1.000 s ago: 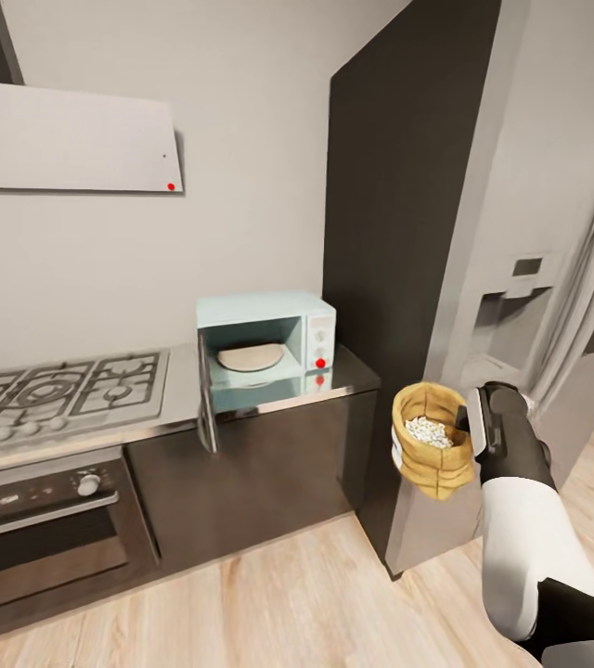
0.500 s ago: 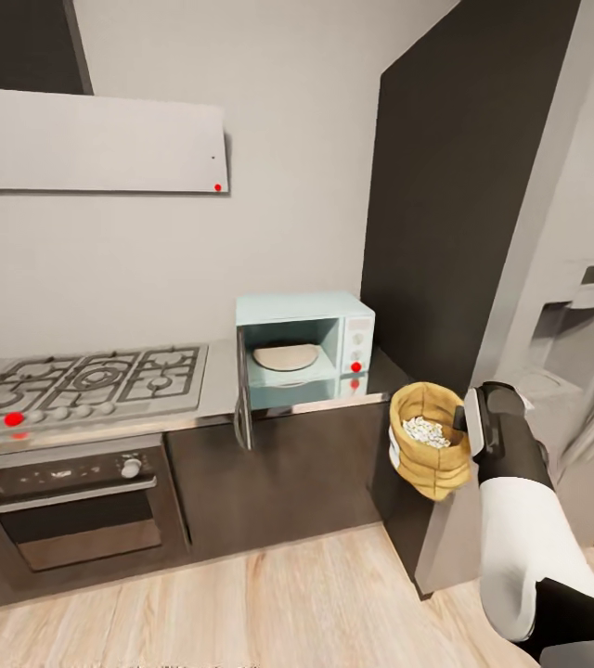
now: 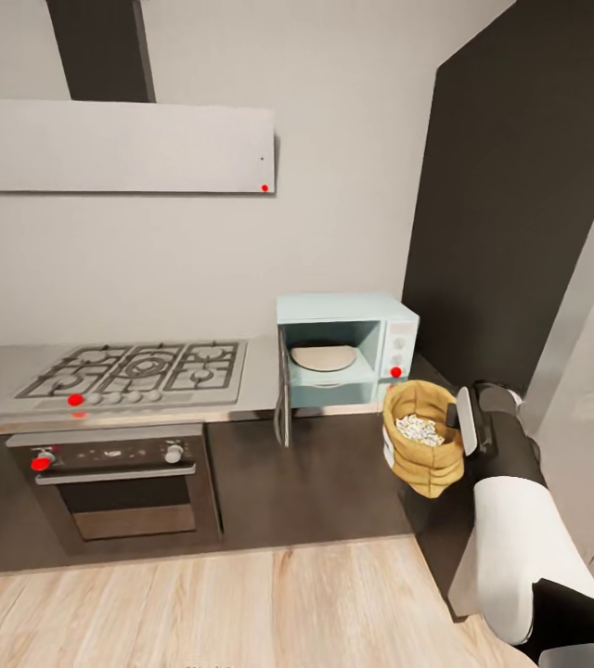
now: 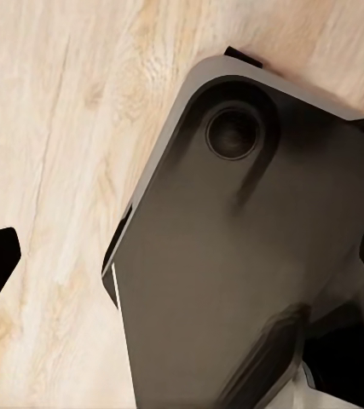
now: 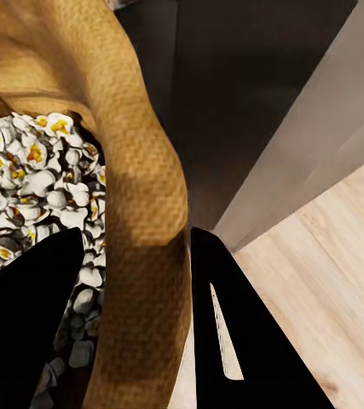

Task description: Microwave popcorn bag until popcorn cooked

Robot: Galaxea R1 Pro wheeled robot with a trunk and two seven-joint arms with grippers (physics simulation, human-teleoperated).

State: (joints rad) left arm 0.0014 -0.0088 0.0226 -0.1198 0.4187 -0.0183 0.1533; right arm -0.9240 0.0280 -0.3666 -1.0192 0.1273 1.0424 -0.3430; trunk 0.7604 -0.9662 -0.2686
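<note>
While the bag (image 3: 420, 436) is already off the countertop (image 3: 260, 390) and held in the air by the right gripper (image 3: 464, 422), the placing and heating are, by my reading, yet to do. It hangs in front of the dark cabinet fronts, just right of the microwave (image 3: 348, 351) and a little below its opening — near, not touching.

In the right wrist view the two dark fingers (image 5: 233, 332) are clamped on the bag's rolled rim, one inside and one outside the burlap wall. The bag (image 5: 139, 213) sits upright, mouth open.

Containers:
- The bag holds the popcorn (image 5: 24, 183) — a heap of whitish pieces with yellow centres and some darker kernels lower down.
- The microwave's door stands swung open to its left; its chamber holds a pale round plate (image 3: 323, 356) and nothing else I can see.

The left gripper's fingers cannot be judged: the left wrist view shows wooden floor (image 4: 45, 170) and a dark part of the robot.
</note>
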